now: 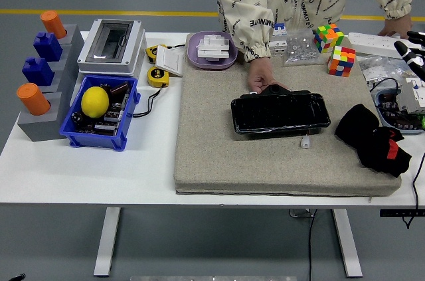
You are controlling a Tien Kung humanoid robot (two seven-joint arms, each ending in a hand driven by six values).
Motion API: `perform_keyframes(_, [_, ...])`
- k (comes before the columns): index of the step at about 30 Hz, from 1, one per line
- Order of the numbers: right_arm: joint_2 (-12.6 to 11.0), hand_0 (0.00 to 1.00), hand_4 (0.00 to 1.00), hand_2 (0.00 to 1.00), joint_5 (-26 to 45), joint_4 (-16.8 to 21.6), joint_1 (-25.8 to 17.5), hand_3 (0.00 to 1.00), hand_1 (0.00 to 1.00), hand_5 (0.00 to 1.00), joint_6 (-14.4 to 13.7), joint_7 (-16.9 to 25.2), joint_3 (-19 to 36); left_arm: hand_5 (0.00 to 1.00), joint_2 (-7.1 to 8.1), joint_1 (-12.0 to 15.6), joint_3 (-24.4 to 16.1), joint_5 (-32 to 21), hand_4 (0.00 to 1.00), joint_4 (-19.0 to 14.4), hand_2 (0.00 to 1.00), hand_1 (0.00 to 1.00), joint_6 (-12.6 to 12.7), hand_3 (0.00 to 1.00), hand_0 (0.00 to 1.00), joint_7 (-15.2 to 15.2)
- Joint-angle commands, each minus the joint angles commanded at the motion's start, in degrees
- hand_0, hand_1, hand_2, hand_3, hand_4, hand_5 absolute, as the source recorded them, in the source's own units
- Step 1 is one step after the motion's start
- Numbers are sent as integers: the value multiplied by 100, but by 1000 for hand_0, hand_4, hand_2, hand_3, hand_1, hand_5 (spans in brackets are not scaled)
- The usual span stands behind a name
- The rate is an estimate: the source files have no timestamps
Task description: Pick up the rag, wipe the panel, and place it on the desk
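Observation:
A black rag [372, 138] with a red tag lies crumpled on the right part of the beige mat [219, 155]. A shiny black panel [280, 113] lies flat at the mat's middle. A person stands at the far side, and one of their hands [260, 78] rests on the panel's far edge. My right hand [412, 55] shows only partly at the right edge, above and behind the rag, touching neither rag nor panel. My left arm is out of view.
A blue bin [126, 125] with a lemon [95, 101], a grey block stand [43, 121] and an electrical box [111, 45] fill the left. Left of the mat are tape measures [158, 76], on its back part a purple dish [211, 52] and two puzzle cubes [341, 60], and behind it a power strip [372, 43]. A parts tray [398, 111] sits right.

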Motion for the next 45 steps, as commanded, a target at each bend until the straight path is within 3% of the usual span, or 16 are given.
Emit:
perform_keyframes(3, [30,842,998,848,-447,-138,65,843,785,758,28,-19,-70,438,-7,4,-8,5,675,-2,695,661,0,580,652,0])
perform_keyframes(13, [51,840,998,845,-2868,-752,173,843,784,750,-89,-231,-638,439,-5,-51,-11,13,676,-24,694,660,-5,580,652,-2])
perform_keyframes(19, [140,844,998,846,-4229,-1072,154,845,788,742,-67,-279,-689,441,-18,-35,-21,7,677,-17,695,661,-5,580,651,0])
perform_keyframes(31, [618,854,998,850,-4229,-1222,109,847,790,730,37,-439,-343,440,-1,-27,-32,16,676,-12,694,661,-1,580,650,-3])
perform_keyframes(45, [1057,852,998,847,-3948,-987,-311,845,790,726,74,-1056,-10,440,-7,-16,-36,11,676,-5,694,661,1,580,652,-2])
